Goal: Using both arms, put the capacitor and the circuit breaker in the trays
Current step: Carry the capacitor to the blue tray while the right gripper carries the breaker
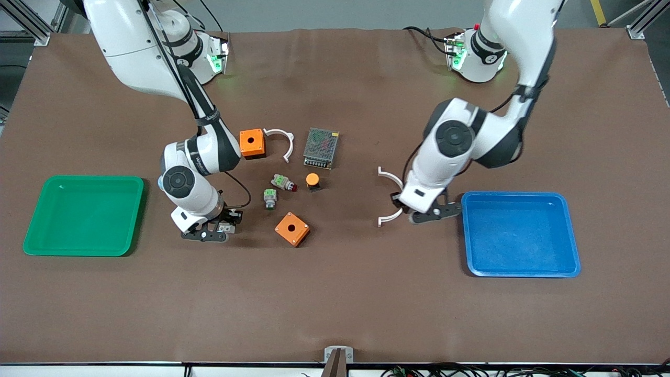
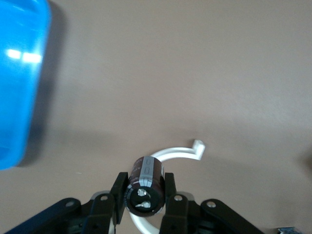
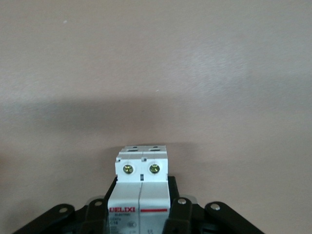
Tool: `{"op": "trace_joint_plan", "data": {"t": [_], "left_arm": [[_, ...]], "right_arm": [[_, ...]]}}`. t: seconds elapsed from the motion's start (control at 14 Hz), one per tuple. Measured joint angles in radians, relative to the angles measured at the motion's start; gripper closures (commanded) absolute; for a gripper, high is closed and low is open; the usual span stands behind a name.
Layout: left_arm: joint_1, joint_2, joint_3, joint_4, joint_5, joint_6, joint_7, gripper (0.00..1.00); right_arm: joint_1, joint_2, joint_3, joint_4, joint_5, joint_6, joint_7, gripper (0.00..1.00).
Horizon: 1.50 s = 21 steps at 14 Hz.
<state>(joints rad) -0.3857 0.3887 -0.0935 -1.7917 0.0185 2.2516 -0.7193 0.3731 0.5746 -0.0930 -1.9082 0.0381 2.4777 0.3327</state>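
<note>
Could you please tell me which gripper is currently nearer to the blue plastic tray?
The left. The left gripper, shut on the small dark cylindrical capacitor, sits just beside the blue plastic tray. The right gripper, holding the light-grey circuit breaker, is beside the green tray.

On the bench [image 1: 335, 303], 1 tray [image 1: 84, 215] sits toward the right arm's end and another tray [image 1: 521, 234] toward the left arm's end. Between them lie 2 boxes [image 1: 252, 143], 2 push-button parts [image 1: 283, 182], 1 capped button [image 1: 312, 181] and 1 power supply [image 1: 321, 148]. A curved clip [image 1: 390, 199] lies just beside the second tray.
</note>
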Motion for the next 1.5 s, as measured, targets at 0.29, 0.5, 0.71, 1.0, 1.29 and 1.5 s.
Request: {"op": "trace_joint_plan", "data": {"t": [0.29,0.5,0.71,1.0,1.29,1.5], "left_arm": [[0.139,-0.034,0.002,-0.003,0.000,-0.065,0.149,0.76],[0.243,-0.034,0.004,-0.012,0.000,-0.067,0.286,0.76],[0.334,-0.022,0.006,-0.021,0.000,-0.070,0.413,0.76],[0.421,0.037,0.007,-0.022,0.001,-0.070,0.534,0.76],[0.444,0.120,0.008,0.020,0.009,-0.057,0.563,0.76],[0.452,0.189,0.009,0.063,0.074,-0.029,0.563,0.75]], "right_arm": [[-0.136,-0.036,-0.012,0.090,0.000,-0.171,-0.144,1.00],[-0.315,-0.084,-0.016,0.116,0.000,-0.218,-0.354,1.00],[-0.505,-0.086,-0.017,0.109,0.000,-0.218,-0.523,1.00],[-0.690,-0.077,-0.015,0.102,0.026,-0.203,-0.711,1.00],[-0.752,-0.046,-0.013,0.096,0.104,-0.188,-0.829,1.00],[-0.747,-0.014,0.001,0.092,0.104,-0.140,-0.832,1.00]]}}
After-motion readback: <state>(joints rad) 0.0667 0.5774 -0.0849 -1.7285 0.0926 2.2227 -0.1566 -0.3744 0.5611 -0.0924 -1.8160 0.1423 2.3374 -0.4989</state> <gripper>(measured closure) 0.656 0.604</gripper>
